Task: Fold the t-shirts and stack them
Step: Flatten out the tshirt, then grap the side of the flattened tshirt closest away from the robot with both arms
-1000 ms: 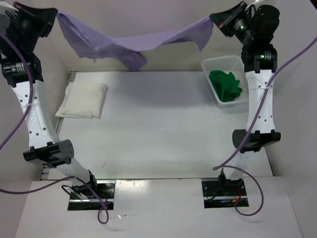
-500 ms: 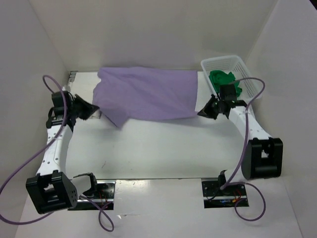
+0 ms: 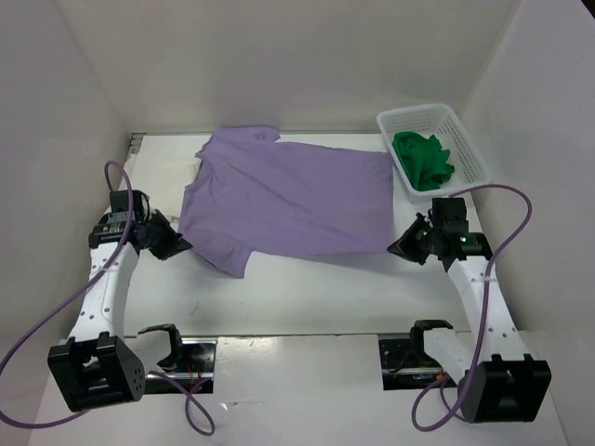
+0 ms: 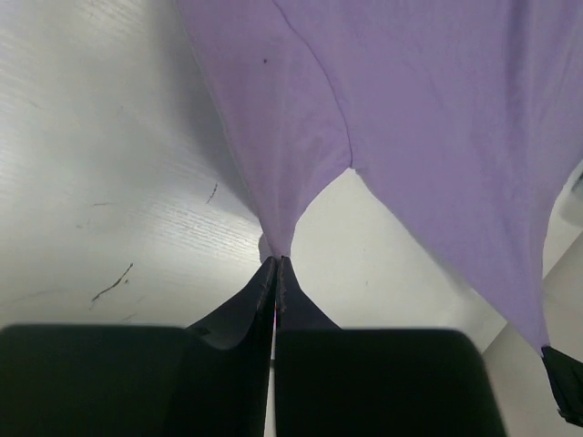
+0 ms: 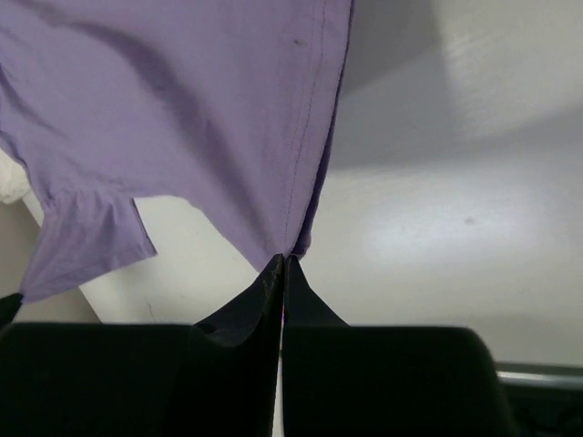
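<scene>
Jaws on both arms are clamped shut on the lavender shirt (image 3: 288, 200), each pinching a small peak of cloth at its near edge. The left pair holds it by the sleeve at the end farthest from the basket (image 3: 416, 112). The right pair holds the hem corner just in front of the basket.

A second ago the shirt was held high and stretched between the raised arms. It has since been swung down and drawn toward the near edge, so it is now spread out over the table (image 3: 307, 297), just beside the basket. Laying-out is judged nearly done. Folding is not yet begun, and the green shirt (image 3: 423, 160) is left crumpled inside the basket.

The left arm (image 3: 107, 288) and right arm (image 3: 483, 297) are both lowered and drawn back, with the wrists over the table. One is set at the shirt's end away from the basket, the other at the end beside it. The cloth is held well above the table at both pinch points.
</scene>
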`<state>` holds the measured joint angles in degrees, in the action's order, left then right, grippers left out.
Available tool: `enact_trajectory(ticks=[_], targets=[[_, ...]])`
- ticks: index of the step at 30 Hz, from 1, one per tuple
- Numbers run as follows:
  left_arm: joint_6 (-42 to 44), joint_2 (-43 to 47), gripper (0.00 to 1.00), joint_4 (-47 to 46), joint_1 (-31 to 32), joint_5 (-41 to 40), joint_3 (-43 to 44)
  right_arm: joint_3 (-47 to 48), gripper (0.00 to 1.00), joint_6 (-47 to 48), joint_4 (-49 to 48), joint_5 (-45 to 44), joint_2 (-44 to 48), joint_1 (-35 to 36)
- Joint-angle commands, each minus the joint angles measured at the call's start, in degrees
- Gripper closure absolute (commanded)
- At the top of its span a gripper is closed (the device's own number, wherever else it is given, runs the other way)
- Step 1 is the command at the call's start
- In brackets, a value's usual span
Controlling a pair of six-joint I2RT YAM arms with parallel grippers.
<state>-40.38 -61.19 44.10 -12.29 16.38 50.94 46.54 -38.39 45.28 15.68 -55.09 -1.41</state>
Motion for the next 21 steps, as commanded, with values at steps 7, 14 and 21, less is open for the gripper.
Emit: enact_trajectory(ticks=[7, 14, 21], targets=[[2.7, -2.5, 1.00, 10.3, 4.2, -9.9, 13.5, 6.9, 1.00, -1.0, 17.1, -7.3, 6.5, 1.9], [1.1, -9.0, 1.00, -2.2, 4.2, -5.5, 17.5, 2.1, 1.00, -3.3, 7.1, -4.0, -0.2, 1.9], [-2.4, -18.9, 1.00, -15.2, 4.2, -1.5, 17.0, -4.5, 1.00, -6.8, -9.0, 0.3, -10.8, 0.9]])
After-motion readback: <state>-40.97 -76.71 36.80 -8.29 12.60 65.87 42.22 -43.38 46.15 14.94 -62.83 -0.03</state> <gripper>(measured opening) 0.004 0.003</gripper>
